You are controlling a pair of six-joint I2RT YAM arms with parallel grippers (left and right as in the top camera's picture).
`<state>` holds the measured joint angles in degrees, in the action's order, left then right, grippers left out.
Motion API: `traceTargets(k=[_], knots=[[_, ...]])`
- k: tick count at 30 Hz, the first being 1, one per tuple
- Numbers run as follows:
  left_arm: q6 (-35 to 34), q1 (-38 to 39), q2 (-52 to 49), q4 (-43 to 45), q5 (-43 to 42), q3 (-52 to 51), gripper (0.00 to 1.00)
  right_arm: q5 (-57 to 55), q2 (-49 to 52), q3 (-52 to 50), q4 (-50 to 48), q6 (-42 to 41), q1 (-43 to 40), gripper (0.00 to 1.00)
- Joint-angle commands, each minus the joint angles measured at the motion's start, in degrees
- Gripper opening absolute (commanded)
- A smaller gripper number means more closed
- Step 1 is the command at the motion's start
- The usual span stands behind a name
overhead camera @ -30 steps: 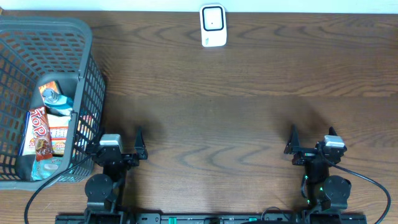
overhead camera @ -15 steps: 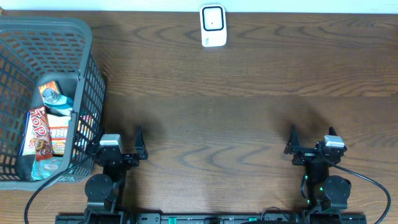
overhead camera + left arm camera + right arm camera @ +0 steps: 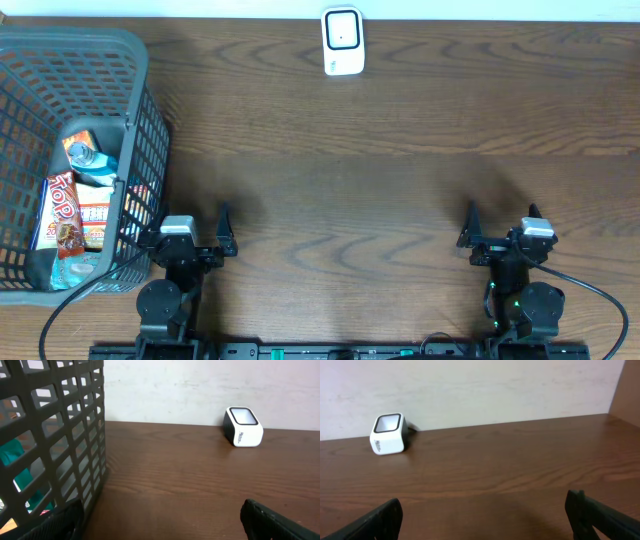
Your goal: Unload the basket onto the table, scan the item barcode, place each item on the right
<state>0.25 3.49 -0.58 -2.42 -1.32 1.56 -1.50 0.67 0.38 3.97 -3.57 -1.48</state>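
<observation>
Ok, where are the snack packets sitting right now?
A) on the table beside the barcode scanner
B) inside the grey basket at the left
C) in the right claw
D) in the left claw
B: the snack packets lie inside the grey basket at the table's left edge, while the barcode scanner stands alone at the far edge.

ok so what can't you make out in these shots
- Barcodes on the snack packets: overhead, too small, partly behind the basket wall.
- Basket contents, left wrist view: only slivers through the mesh.
- Basket's left side: cut off by the overhead frame edge.
- Scanner label: too small in every view.
</observation>
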Motion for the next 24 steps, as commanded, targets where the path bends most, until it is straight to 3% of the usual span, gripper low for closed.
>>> traceTargets(k=[1, 24], knots=[[0.8, 0.2, 0.2, -1.6, 0.5, -1.3, 1.00, -0.3, -0.3, -0.1, 0.2, 0.9, -0.5, 0.99], [0.8, 0.2, 0.2, -1.6, 0.9, -1.3, 1.00, -0.3, -0.3, -0.1, 0.2, 0.9, -0.5, 0.99]])
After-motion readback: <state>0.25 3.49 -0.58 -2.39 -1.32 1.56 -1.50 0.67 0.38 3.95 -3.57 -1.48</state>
